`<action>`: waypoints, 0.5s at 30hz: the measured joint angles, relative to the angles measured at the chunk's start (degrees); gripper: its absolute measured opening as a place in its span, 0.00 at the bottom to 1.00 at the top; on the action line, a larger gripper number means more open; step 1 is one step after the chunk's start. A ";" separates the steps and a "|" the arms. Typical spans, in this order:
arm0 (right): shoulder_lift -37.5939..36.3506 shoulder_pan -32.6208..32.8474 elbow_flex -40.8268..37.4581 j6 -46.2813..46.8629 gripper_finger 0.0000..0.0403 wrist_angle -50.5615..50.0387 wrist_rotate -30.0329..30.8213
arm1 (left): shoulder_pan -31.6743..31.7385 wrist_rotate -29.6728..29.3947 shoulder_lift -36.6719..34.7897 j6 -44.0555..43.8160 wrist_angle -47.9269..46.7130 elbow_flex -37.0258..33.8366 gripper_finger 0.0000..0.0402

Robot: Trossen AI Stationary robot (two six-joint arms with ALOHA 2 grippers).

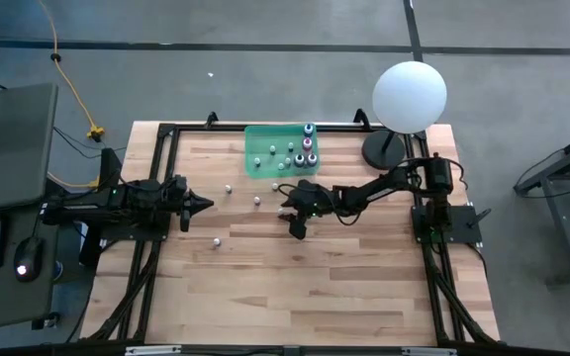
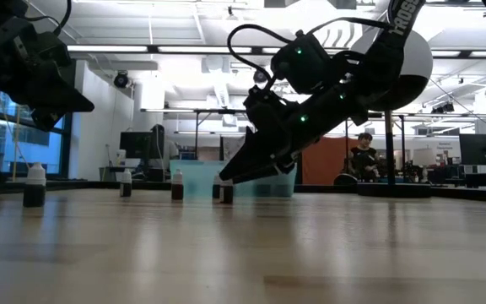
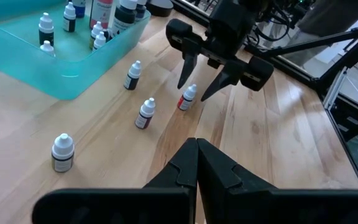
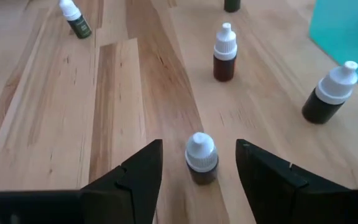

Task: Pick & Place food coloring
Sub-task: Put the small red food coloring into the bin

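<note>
High view: several food coloring bottles (image 1: 287, 150) are sitting in the green tray (image 1: 261, 166); a few are standing loose on the table (image 1: 315, 287).

Left wrist view: left gripper (image 3: 197, 144) is waiting, fingers together.

Right wrist view: right gripper (image 4: 199, 163) is straddling one bottle (image 4: 201, 158), fingers apart, not yet clamping.

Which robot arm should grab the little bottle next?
The right one, probably. Its open gripper already has a little bottle standing between its fingers, near the green tray. The left gripper is shut and waits off to the side.
</note>
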 joint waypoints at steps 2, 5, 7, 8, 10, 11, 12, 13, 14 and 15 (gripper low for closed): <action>0.00 0.00 0.00 -0.01 0.47 0.02 0.05 | -0.01 -0.01 -0.02 0.00 0.00 0.00 0.00; 0.00 0.00 0.00 -0.01 0.45 -0.04 0.05 | -0.02 -0.02 -0.02 0.00 0.00 0.00 0.00; 0.00 0.00 0.00 -0.03 0.44 -0.01 0.05 | -0.02 -0.02 -0.02 0.00 0.00 0.02 0.00; 0.00 0.00 0.00 -0.03 0.43 -0.01 0.05 | -0.02 -0.02 -0.02 0.00 0.00 0.02 0.00; 0.00 0.00 0.00 -0.03 0.41 -0.03 0.05 | -0.02 -0.02 -0.02 0.00 0.00 0.01 0.00; 0.00 0.00 0.00 -0.03 0.40 -0.01 0.05 | -0.01 -0.02 -0.01 0.00 0.00 0.00 0.00; 0.00 0.00 0.00 -0.03 0.39 0.01 0.05 | -0.01 -0.02 -0.02 0.00 0.00 0.02 0.00; 0.00 0.00 0.00 -0.03 0.38 0.01 0.05 | 0.00 -0.02 -0.02 0.00 0.00 0.00 0.00; 0.00 0.00 0.00 -0.03 0.36 0.01 0.05 | -0.02 -0.02 -0.02 0.00 -0.01 0.01 0.00; 0.00 0.00 0.00 -0.03 0.35 0.01 0.05 | -0.02 -0.02 -0.02 0.00 0.00 0.01 0.00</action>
